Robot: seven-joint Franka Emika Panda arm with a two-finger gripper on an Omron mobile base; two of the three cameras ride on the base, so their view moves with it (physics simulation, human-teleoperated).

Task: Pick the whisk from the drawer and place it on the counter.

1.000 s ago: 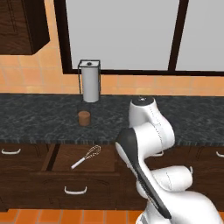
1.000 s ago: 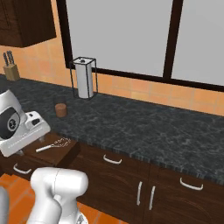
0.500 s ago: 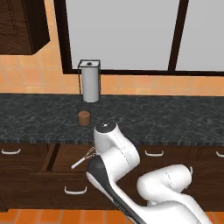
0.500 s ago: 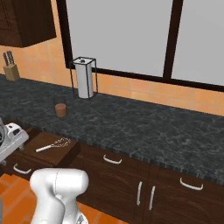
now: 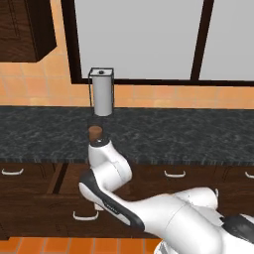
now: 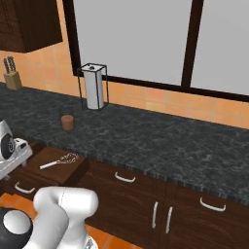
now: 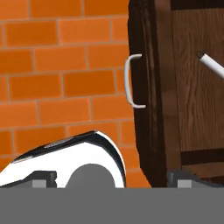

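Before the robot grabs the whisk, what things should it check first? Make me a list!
1. Drawer pulled open: ok.
2. Whisk lying flat on the drawer bottom, free to take: ok.
3. Gripper over the whisk: not ok; the hand view looks at the drawer's front handle and orange floor, with just the whisk's white handle at the edge.
4. Gripper open: ok.
5. Counter has bare stone right of the brown cylinder: ok.

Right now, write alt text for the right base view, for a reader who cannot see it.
A whisk lies flat in the open drawer below the dark speckled counter. On the counter stand a brown cylinder, a paper towel holder and a knife block. The robot's white arm fills the lower left.
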